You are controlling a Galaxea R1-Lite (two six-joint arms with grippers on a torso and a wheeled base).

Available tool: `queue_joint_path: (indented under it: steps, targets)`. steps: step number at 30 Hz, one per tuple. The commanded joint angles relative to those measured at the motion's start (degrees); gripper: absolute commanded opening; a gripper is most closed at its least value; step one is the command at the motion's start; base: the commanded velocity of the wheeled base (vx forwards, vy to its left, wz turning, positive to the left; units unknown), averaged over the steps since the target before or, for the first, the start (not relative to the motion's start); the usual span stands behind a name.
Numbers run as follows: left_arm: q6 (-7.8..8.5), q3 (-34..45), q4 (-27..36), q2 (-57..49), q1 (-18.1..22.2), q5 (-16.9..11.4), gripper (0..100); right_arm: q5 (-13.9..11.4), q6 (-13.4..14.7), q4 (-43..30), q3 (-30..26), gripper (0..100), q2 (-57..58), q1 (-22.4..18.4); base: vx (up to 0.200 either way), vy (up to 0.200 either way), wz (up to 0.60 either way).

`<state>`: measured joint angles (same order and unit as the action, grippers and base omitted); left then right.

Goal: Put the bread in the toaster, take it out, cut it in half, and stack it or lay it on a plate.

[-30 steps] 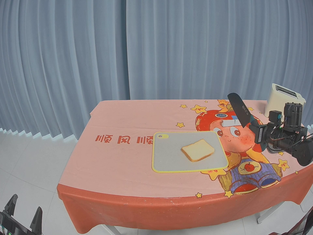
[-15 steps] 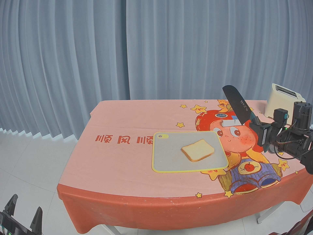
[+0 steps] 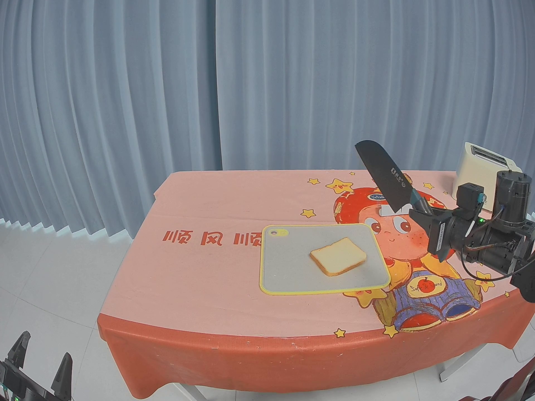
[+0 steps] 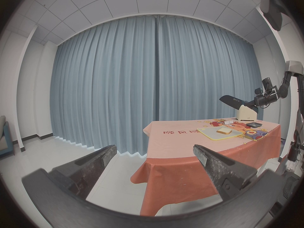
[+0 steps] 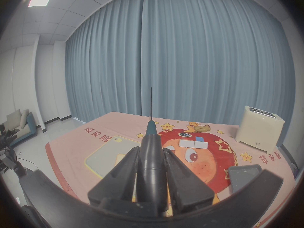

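While pink-clothed, table (image 3: 195, 285) before blue curtains (image 3: 167, 84).

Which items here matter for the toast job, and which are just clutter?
Job: bread slice, cutting board, knife in the right gripper, toaster, dark square dish (maybe the plate).
Lying about: white block, small blue block.

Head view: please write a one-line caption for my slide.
Right gripper holds a black knife aloft, right of the bread slice on the cutting board.
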<state>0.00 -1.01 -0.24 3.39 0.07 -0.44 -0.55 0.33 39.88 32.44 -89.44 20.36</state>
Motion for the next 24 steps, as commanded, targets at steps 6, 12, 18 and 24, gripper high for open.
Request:
queue_joint_path:
  steps: [6,12,18,24]
  targets:
    - [-0.09,1.01,-0.02,0.04,0.01,0.0,100,0.11,-0.15,-0.15,2.45,0,-3.46,4.08,0.0,0.0,0.0]
    - [0.0,1.01,-0.02,0.04,0.01,0.0,100,0.02,-0.94,-3.31,4.3,0,-4.34,5.39,0.0,0.0,0.0]
    - [0.0,1.01,-0.02,0.04,0.01,0.0,100,0.02,-0.94,-4.81,3.95,0,-3.9,5.92,0.0,0.0,0.0]
    - [0.0,1.01,-0.02,0.04,0.01,0.0,100,0.02,-0.94,-4.89,3.6,0,-3.63,5.66,0.0,0.0,0.0]
